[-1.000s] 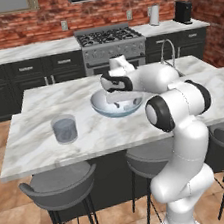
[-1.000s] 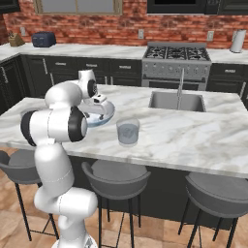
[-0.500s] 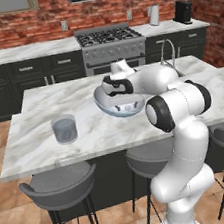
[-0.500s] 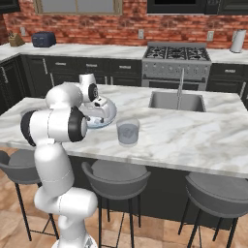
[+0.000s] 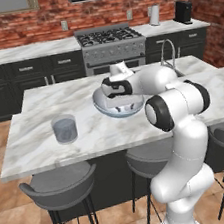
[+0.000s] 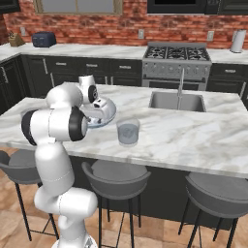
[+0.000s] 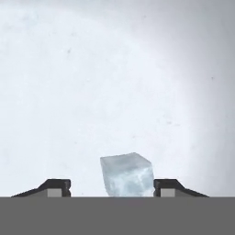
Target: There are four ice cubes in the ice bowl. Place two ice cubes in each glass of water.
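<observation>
Inside the bowl (image 5: 104, 106), on the marble island (image 5: 33, 145), the gripper (image 7: 112, 187) is lowered to the pale floor of the dish. In the hand view its two dark fingertips (image 7: 55, 186) stand spread, with one ice cube (image 7: 126, 174) between them; the cube sits nearer the right-hand tip, and a gap shows on the other side, so nothing is pinched. Whether the cube touches the nearer tip cannot be told.

In the left base view the hand (image 5: 116, 86) dips over the bowl's middle, hiding its contents. A glass (image 5: 65, 128) of water stands on the island left of the bowl, apart from it, toward the near edge. In the right base view the bowl (image 6: 107, 112) lies partly behind the arm, and a glass (image 6: 128, 131) stands just right of it, close to its rim. The sink (image 6: 177, 100) is set into the island beyond that glass, well away from the bowl.
</observation>
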